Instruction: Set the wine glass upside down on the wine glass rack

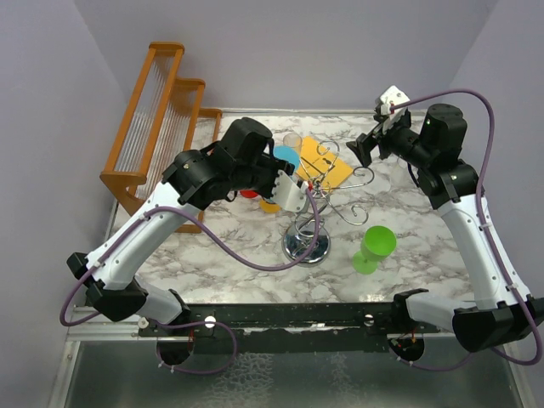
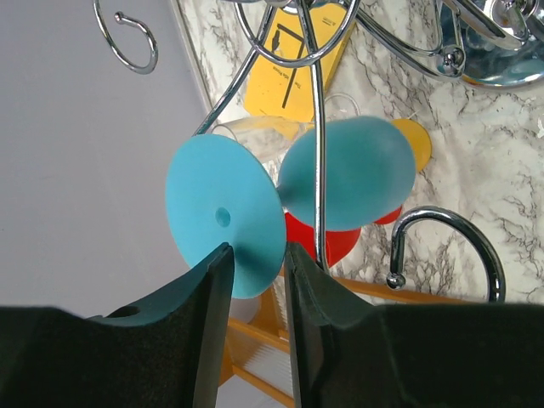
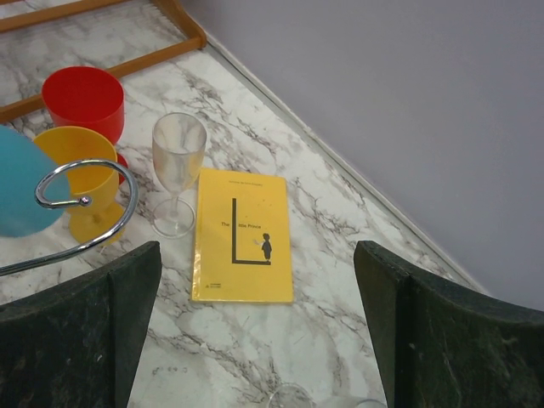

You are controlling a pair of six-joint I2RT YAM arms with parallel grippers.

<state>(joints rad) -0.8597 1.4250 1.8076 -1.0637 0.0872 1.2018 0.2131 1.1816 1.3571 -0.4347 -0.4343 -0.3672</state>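
one wine glass [image 2: 348, 170], foot in left gripper [image 2: 257, 255]

Lab test cell: bare walls [image 1: 340, 51] enclose marble tabletop [image 1: 408, 229].

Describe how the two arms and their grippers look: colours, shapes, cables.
Both the left arm and the right arm have white shell links joined by bulky black joint housings, on black bases. A thin purple cable loops loosely along each. The left gripper and right gripper carry broad, matte black fingers. No lettering is readable.
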